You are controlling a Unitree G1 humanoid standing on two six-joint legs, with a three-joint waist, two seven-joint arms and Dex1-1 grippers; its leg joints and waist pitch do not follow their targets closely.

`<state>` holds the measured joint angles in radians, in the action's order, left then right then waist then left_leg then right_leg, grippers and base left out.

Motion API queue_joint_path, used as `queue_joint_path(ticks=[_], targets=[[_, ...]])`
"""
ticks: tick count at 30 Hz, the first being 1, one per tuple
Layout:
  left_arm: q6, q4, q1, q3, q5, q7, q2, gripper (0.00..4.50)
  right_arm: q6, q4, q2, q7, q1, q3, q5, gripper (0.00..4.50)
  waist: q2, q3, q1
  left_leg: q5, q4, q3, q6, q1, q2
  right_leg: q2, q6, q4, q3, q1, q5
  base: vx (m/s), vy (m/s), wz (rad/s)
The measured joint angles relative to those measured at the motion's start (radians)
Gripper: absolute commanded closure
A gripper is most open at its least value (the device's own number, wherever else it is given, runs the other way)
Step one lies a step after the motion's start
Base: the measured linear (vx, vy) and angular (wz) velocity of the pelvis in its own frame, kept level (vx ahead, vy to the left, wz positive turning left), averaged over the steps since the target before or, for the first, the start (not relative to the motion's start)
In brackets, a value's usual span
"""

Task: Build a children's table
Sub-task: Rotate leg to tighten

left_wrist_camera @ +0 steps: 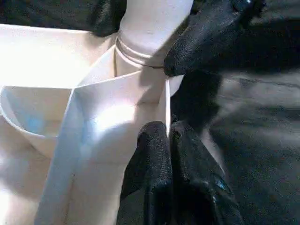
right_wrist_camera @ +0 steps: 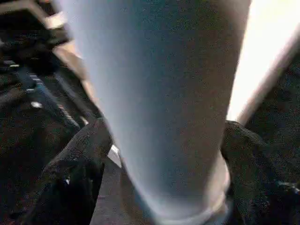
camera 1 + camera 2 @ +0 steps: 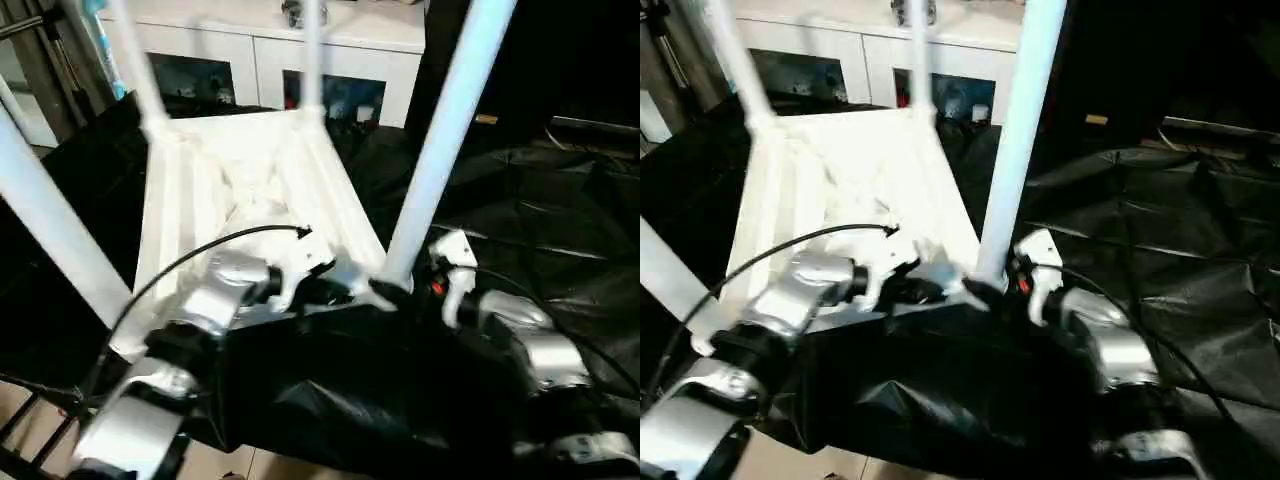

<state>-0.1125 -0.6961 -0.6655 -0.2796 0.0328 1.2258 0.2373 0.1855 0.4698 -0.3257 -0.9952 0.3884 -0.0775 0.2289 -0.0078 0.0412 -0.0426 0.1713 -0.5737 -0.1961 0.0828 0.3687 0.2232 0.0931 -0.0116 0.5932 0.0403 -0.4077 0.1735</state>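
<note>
Left gripper [image 1: 161, 154] clenched on a rib at the upturned table [image 3: 250, 190] near rim. Right gripper [image 2: 164, 164] straddles the near-right leg [image 3: 440, 140] base, fingers [image 2: 79, 164] spread either side (contact unclear). Table lies on black sheeting [image 3: 540, 220]; white cabinet [image 3: 270, 50] beyond.

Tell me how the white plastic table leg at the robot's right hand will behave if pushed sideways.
The long white tapered plastic leg stands upright in a corner socket of the upturned white ribbed tabletop, so it would probably lever and wobble rather than slide. It looks hollow and light, and its smooth surface may slip between the right hand's black fingers.
</note>
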Motion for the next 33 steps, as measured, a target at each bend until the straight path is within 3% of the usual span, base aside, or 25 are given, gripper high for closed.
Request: queue_joint_path(ticks=[8,9,11,17,24,27,30,33], targets=[[0.013,0.002,0.001,-0.014,-0.017,0.123,0.040,4.50,0.068,-0.058,-0.065,-0.170,-0.013,-0.045,0.036,0.82,0.000,0.002,-0.026,0.000,-0.001,-0.001,0.000,0.000,0.000,0.000,0.000,0.001,0.000,0.000,0.000,0.000,0.000,0.00],[0.013,0.002,0.001,-0.016,-0.017,0.127,0.042,4.50,0.070,-0.059,-0.068,-0.175,-0.013,-0.049,0.037,1.08,0.000,0.002,-0.027,0.000,-0.001,-0.001,0.000,0.000,0.000,0.000,0.000,0.001,0.000,0.000,0.000,0.000,0.000,0.00],[0.015,0.002,0.001,-0.016,-0.017,0.135,0.043,4.50,0.074,-0.061,-0.071,-0.181,-0.013,-0.049,0.037,1.08,0.000,0.002,-0.031,0.000,-0.001,-0.001,0.000,0.000,0.000,0.000,0.000,0.001,0.000,0.000,0.000,0.000,0.000,0.00],[0.022,0.002,0.001,-0.019,-0.018,0.148,0.045,4.50,0.093,-0.068,-0.078,-0.188,-0.014,-0.048,0.040,1.64,0.000,0.002,-0.041,0.000,-0.001,-0.001,0.000,0.000,0.001,0.000,0.000,0.001,0.000,0.000,0.000,0.000,0.000,0.00],[0.032,-0.004,0.000,-0.020,-0.015,0.109,0.033,4.50,0.084,-0.076,-0.060,-0.150,-0.031,-0.036,0.036,1.84,0.000,0.002,-0.045,0.000,-0.002,-0.001,0.000,0.000,0.001,0.000,0.000,0.002,-0.001,0.000,0.000,0.000,0.000,0.00],[0.045,-0.027,-0.005,-0.006,0.001,0.023,0.009,4.50,0.063,-0.049,-0.017,-0.040,-0.024,-0.009,0.009,1.88,0.000,0.002,-0.040,0.000,-0.003,-0.001,0.000,-0.001,0.000,0.000,0.001,0.003,-0.001,0.000,-0.001,0.000,0.000,0.00],[0.045,-0.066,-0.026,0.012,0.022,-0.101,-0.019,4.50,0.032,0.040,0.056,0.155,0.034,0.024,-0.027,1.93,-0.001,0.002,-0.006,-0.001,-0.002,0.000,0.001,-0.002,0.000,0.000,0.001,0.002,-0.001,0.000,-0.002,0.000,0.000,0.00],[0.027,-0.073,-0.031,0.021,0.034,-0.169,-0.049,4.50,0.024,0.080,0.098,0.267,0.058,0.042,-0.031,1.95,-0.001,0.002,0.010,-0.001,-0.002,0.000,0.001,-0.003,0.000,0.000,-0.002,0.002,-0.001,0.000,-0.001,0.000,0.000,0.00]])
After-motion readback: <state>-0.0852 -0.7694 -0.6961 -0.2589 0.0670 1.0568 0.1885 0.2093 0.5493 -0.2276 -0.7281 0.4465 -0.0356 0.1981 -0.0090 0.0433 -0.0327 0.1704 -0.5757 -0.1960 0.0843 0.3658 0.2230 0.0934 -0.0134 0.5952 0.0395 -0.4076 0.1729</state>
